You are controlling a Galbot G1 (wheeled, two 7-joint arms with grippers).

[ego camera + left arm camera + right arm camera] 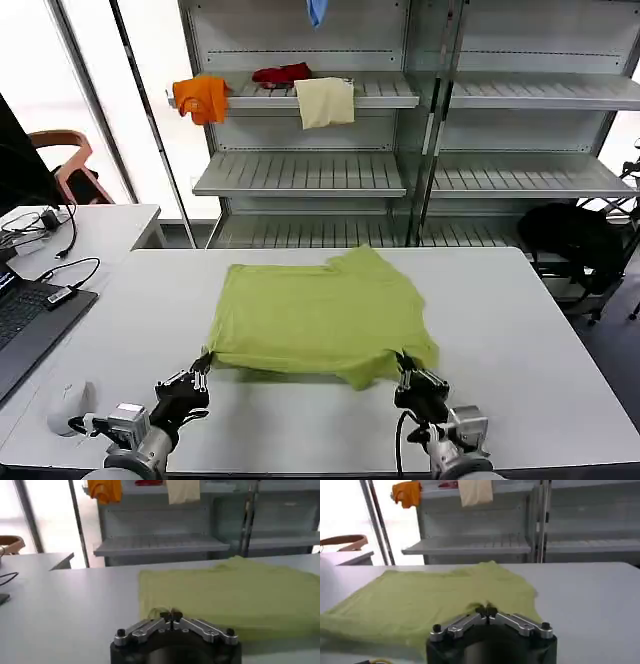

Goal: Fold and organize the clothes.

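T-shirt (320, 315) (both tools pinching) flat

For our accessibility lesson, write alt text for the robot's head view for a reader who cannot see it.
A lime-green T-shirt lies on a white table, with the left gripper and right gripper each shut on a near corner of it. Behind stand grey shelves holding orange, red and cream garments.

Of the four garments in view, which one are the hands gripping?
The lime-green T-shirt, spread on the table. The left hand and right hand pinch its near edge; the orange, red and cream garments hang on the shelf behind.
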